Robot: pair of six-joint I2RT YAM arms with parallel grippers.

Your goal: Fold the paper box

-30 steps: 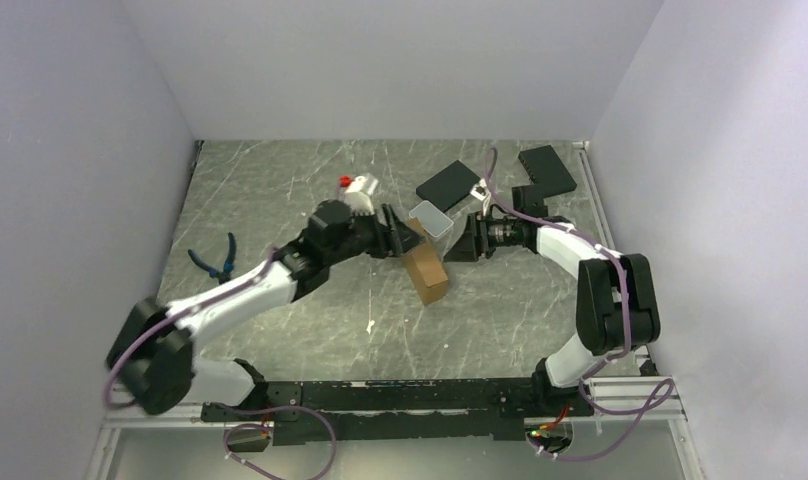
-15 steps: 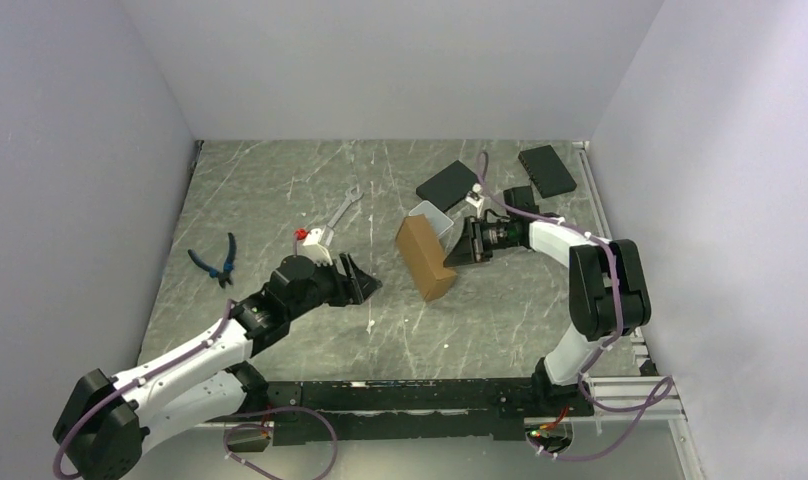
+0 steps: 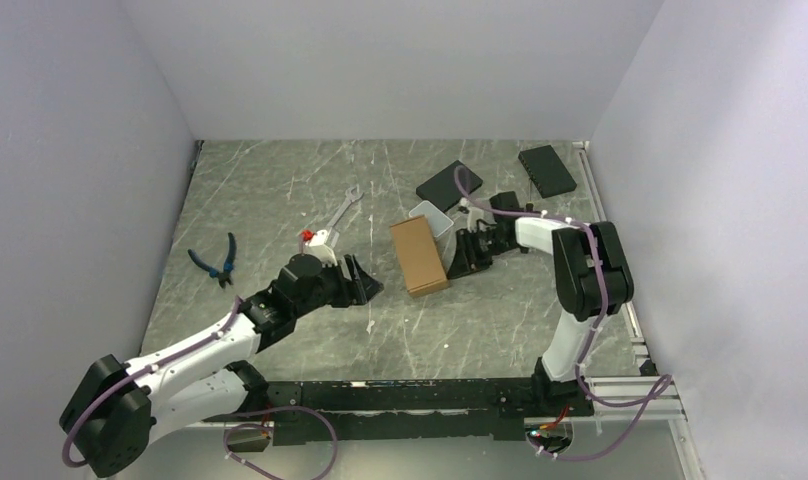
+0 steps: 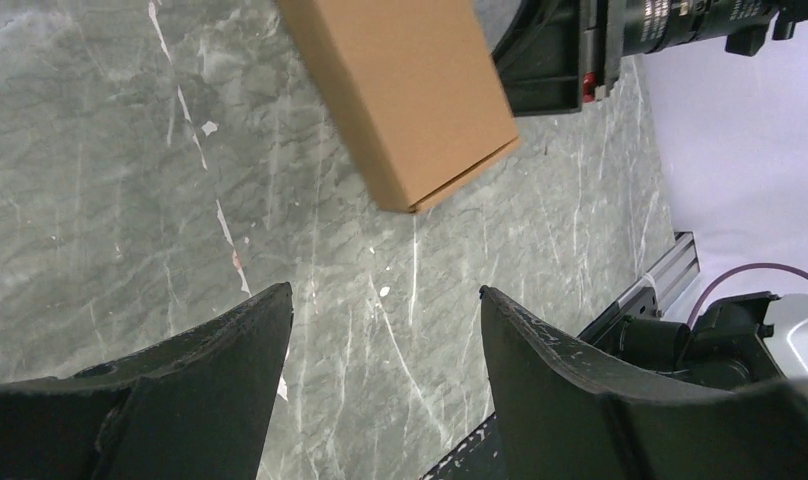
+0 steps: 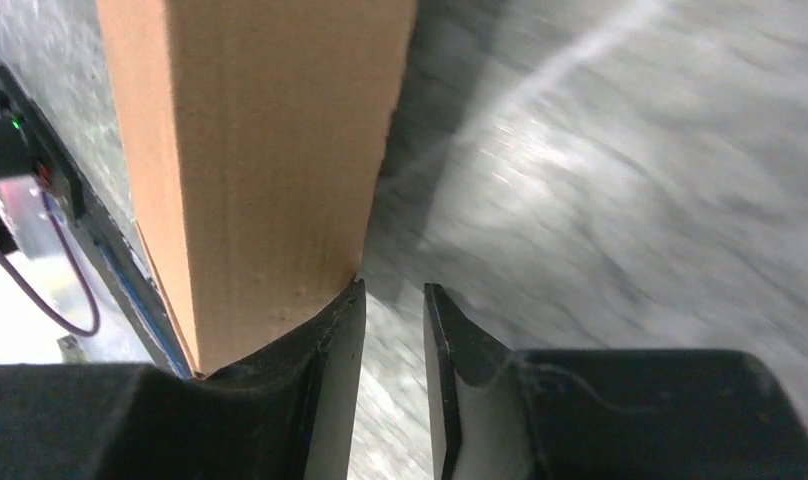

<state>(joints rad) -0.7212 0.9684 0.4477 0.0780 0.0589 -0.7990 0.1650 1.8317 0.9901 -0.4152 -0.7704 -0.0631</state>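
Note:
The paper box (image 3: 418, 255) is a closed brown carton lying on the marble table, also seen in the left wrist view (image 4: 400, 90) and the right wrist view (image 5: 260, 150). My left gripper (image 3: 365, 283) hovers to the box's left, apart from it, jaws wide open and empty (image 4: 385, 292). My right gripper (image 3: 456, 260) sits at the box's right side. Its jaws (image 5: 393, 288) stand a narrow gap apart with only table between them. The outer face of one finger (image 5: 325, 335) rests against the box's corner.
A translucent white case (image 3: 435, 222) stands just behind the box. Two black slabs (image 3: 448, 185) (image 3: 546, 170) lie at the back right. A wrench (image 3: 345, 208) and blue pliers (image 3: 219, 258) lie to the left.
My left arm pulled back from the box toward the near left. The box turned and shifted slightly left. My right gripper narrowed its jaws and followed to the box's right side.

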